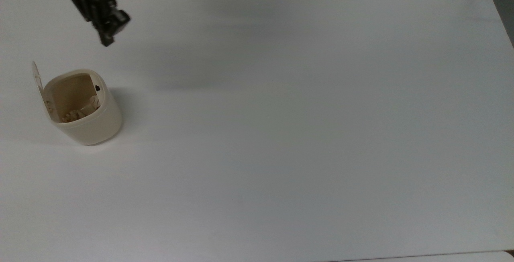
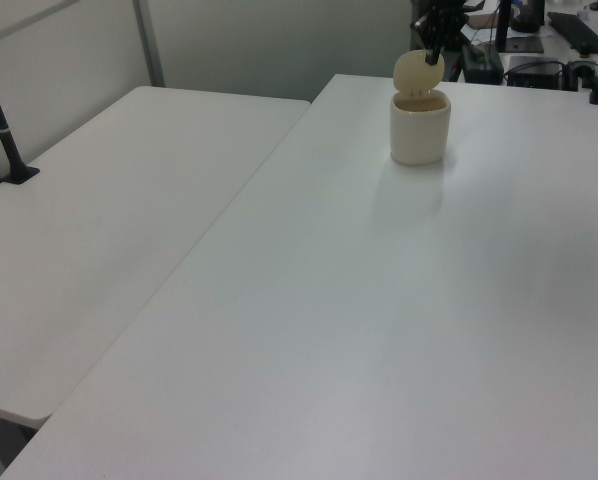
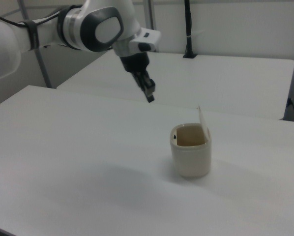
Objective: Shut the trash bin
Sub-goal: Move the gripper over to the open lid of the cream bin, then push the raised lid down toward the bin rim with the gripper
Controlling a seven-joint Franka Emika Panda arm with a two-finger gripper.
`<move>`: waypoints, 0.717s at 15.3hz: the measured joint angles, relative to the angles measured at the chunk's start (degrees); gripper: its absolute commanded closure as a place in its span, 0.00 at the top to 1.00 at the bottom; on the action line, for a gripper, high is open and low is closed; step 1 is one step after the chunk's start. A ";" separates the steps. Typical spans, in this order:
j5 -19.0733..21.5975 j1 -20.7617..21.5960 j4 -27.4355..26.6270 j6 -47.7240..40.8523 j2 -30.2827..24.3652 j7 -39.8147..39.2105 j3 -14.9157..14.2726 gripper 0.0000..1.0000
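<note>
You're looking at a trash bin (image 1: 86, 115) of smooth cream plastic with a soft, low sheen; its raised lid (image 3: 202, 119) is the same thin plastic, and a small black latch button (image 1: 97, 88) sits matt on the inner rim. Inside you can see crumpled, paper-like scraps (image 1: 76, 113). The worktop (image 1: 281, 133) is a smooth matt white laminate. The gripper (image 3: 149, 95) is matt black, hard-looking, while the arm (image 3: 95, 24) behind it wears glossy white shells with grey joints.
</note>
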 measured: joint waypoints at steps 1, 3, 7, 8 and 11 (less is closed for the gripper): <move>0.00 -0.46 0.45 1.91 0.65 1.33 -0.85 0.04; 0.00 -0.98 0.79 7.84 2.47 5.31 -2.79 0.04; -0.01 -1.48 3.02 15.70 7.41 10.99 -6.43 0.04; -0.01 -1.50 3.54 16.89 8.16 11.57 -7.04 0.04; -0.01 -1.52 4.40 18.61 9.03 12.45 -7.96 0.04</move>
